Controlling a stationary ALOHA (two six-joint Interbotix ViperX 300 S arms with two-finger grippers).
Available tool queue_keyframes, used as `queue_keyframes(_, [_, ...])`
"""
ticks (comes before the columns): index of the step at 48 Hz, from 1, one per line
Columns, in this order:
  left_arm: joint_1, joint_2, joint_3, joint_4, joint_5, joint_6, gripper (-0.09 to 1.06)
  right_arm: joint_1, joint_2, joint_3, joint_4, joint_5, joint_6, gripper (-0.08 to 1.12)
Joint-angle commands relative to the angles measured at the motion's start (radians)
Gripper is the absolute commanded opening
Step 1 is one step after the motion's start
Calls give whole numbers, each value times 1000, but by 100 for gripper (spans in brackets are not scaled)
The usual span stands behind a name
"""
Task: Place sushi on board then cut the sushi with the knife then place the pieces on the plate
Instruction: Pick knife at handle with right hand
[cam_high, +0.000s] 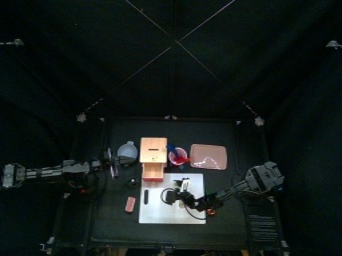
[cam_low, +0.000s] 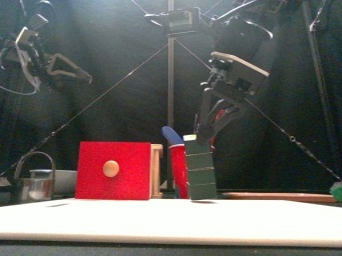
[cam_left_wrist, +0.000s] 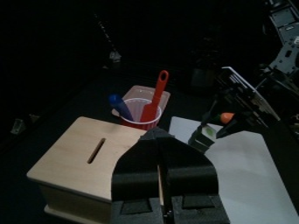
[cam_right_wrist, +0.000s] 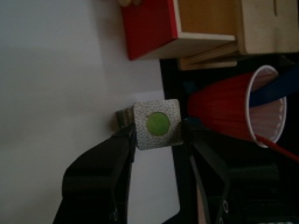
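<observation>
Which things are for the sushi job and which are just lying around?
For the job: sushi roll, white board, red cup, blue knife, red knife, pink tray.
Just lying about: wooden box, metal cutter, small pink toy.

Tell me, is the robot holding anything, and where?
The right end effector grips the dark green toy sushi roll by its sides, at one end. The left end effector is shut on nothing.

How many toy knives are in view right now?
2. The red knife and the blue knife both stand in the red cup, beside the wooden box. No other knife shows in any view.
</observation>
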Motion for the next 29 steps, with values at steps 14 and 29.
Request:
queue_keyframes(14, [3,3,-6,-14,-9,-2,8,71,0,-55,120,2,2,98])
queue_keyframes(29, [3,3,-11,-17,-9,-3,8,104,-8,-81,130,66,5,103])
